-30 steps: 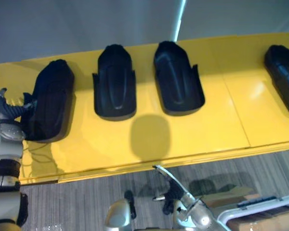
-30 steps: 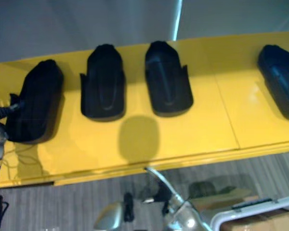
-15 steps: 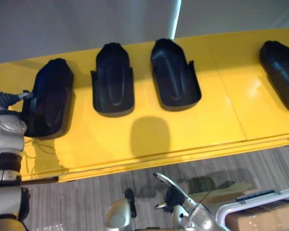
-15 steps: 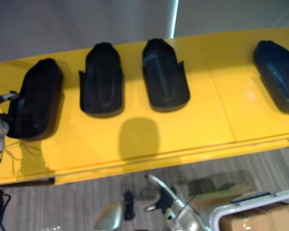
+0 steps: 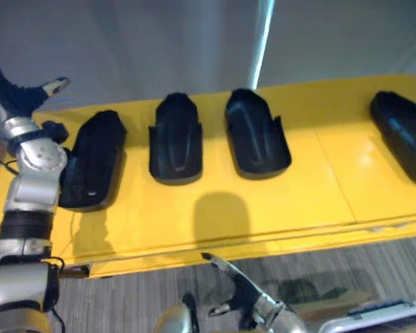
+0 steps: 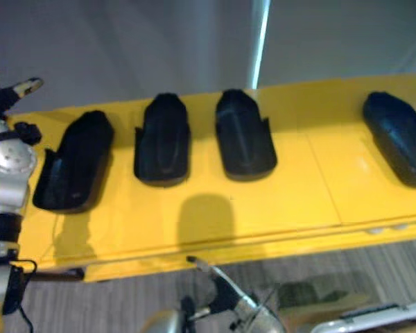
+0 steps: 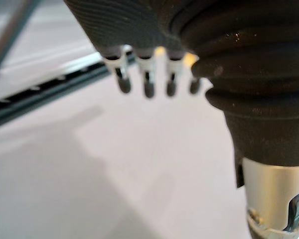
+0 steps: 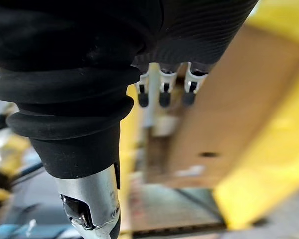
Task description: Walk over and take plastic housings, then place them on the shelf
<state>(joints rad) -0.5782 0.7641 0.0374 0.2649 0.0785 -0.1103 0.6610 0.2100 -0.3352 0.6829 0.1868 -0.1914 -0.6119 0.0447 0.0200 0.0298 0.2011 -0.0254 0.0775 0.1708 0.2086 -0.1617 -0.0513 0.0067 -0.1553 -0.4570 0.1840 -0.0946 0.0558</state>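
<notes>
Has drawn the left robot hand [image 5: 17,97], released and empty, up to 10 o'clock off the black moulded plastic housing [image 5: 90,166] lying at 9 o'clock on the yellow shelf [image 5: 298,187], so likely placed.

Left arm [image 5: 29,201] stands tall along the left side, its silver forearm climbing to a rounded wrist joint. The left robot hand [image 5: 17,97] is up at the top, dark ribbed cover showing, one pale fingertip poking out sideways. In its wrist view the fingers [image 7: 148,82] run straight in a row, nothing in them. Down low in the middle, the right robot hand [image 5: 246,298] hangs with a silver finger stretched out. Its own wrist view shows those fingers straight too, and empty.
</notes>
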